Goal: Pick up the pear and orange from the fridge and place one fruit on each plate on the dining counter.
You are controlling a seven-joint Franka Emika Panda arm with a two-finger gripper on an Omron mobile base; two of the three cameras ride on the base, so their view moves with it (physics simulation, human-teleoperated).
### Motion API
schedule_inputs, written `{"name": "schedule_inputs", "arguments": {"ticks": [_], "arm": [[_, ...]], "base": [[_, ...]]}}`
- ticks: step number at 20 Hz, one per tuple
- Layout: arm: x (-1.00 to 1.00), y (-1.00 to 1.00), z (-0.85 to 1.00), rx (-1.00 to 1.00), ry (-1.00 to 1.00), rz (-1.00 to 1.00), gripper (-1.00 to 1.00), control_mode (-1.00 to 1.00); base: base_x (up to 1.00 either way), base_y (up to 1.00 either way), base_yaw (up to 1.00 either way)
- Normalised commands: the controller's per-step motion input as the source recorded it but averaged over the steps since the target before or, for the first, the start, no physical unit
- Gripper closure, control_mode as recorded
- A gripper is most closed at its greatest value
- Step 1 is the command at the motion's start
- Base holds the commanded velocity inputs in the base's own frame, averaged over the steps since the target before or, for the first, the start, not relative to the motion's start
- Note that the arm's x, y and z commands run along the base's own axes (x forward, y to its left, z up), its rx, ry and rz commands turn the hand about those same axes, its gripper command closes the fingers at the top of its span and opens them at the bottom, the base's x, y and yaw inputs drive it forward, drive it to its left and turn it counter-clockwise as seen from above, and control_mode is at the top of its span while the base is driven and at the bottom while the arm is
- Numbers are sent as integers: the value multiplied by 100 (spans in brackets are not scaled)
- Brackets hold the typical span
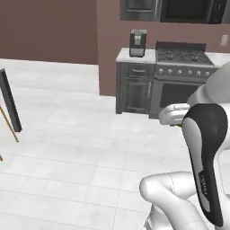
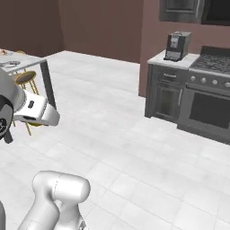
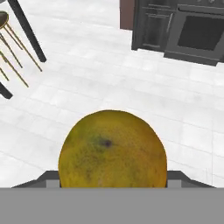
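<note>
Pear (image 3: pixel 113 148) sits gripped between the fingers, carried above the floor (image 3: pixel 131 87) near the bench (image 2: pixel 27 60); firm, light, smooth-skinned and apt to roll, so hold stays across its widest middle.

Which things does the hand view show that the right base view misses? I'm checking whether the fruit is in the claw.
Hand view alone: the pear close up, seated in the claw above the floor. Right base view alone: the dining counter corner with a plate, and the coffee machine. Both share the gold-legged stool, oven and white tiled floor.
</note>
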Motion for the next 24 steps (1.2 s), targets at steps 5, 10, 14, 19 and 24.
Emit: {"name": "schedule_inputs", "arguments": {"ticks": [5, 10, 14, 19, 24], "arm": [[0, 0, 0, 0, 0, 0, 100, 100], [0, 0, 0, 0, 0, 0, 100, 100], [0, 0, 0, 0, 0, 0, 100, 100], [0, 0, 0, 0, 0, 0, 100, 100], [0, 0, 0, 0, 0, 0, 100, 100]], "base": [[32, 26, 89], [91, 13, 45], [100, -5, 13], [100, -16, 19], [100, -26, 29]]}}
